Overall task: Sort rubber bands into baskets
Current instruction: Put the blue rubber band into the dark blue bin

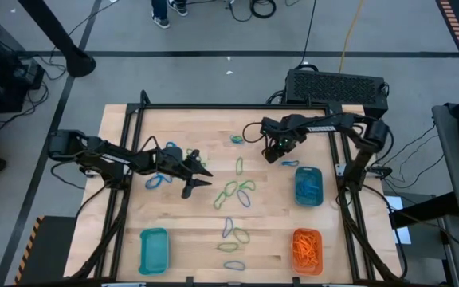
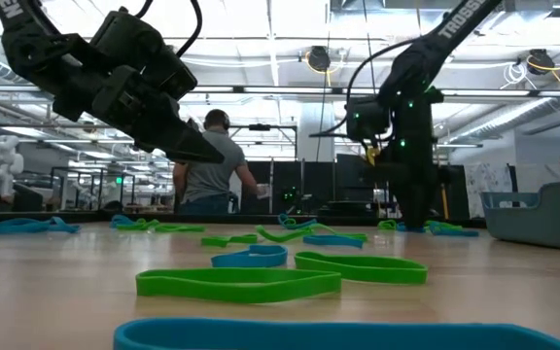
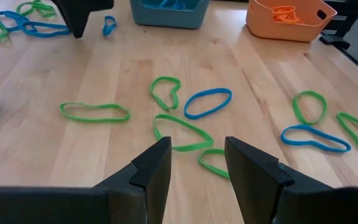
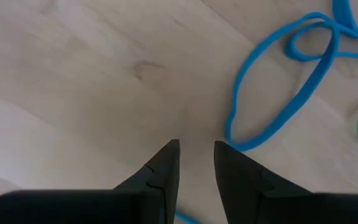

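Several green and blue rubber bands (image 1: 233, 191) lie flat on the wooden table's middle. Two teal baskets (image 1: 307, 185) (image 1: 154, 249) and an orange basket (image 1: 307, 249), which holds orange bands, stand near the front and right. My left gripper (image 3: 197, 162) is open and slants down over the green bands (image 3: 179, 132), with nothing between its fingers. My right gripper (image 4: 196, 155) points straight down at the far middle of the table (image 1: 271, 155). It is open, with bare wood between its tips. A blue band (image 4: 278, 93) lies just beside one finger.
More blue and green bands lie at the table's left (image 1: 159, 180) and far side (image 1: 237, 139). A black frame (image 1: 213, 106) borders the table. A black box (image 1: 337, 86) stands behind the far edge. A person (image 2: 212, 170) stands in the room beyond.
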{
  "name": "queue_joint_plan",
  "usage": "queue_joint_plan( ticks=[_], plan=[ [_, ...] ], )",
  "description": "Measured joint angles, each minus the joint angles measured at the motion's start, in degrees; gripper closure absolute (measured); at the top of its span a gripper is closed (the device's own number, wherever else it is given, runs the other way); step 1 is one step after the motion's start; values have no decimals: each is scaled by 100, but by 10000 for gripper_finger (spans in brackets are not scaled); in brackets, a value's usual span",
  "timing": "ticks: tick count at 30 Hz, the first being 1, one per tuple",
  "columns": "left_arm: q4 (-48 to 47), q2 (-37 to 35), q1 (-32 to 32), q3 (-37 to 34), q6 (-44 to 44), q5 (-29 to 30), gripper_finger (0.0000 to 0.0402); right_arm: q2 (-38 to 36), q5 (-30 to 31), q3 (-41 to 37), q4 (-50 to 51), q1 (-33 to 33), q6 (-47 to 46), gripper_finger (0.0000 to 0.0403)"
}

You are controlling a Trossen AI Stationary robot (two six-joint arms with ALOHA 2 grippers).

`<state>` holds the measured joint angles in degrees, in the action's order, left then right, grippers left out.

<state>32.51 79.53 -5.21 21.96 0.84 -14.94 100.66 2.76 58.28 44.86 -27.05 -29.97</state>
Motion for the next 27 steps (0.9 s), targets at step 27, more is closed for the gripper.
queue_joint_plan(
  ticks=[27],
  plan=[
    [-56,-2,0,0,107,-2,244,167,184,22,-248,-262,358,312]
  ],
)
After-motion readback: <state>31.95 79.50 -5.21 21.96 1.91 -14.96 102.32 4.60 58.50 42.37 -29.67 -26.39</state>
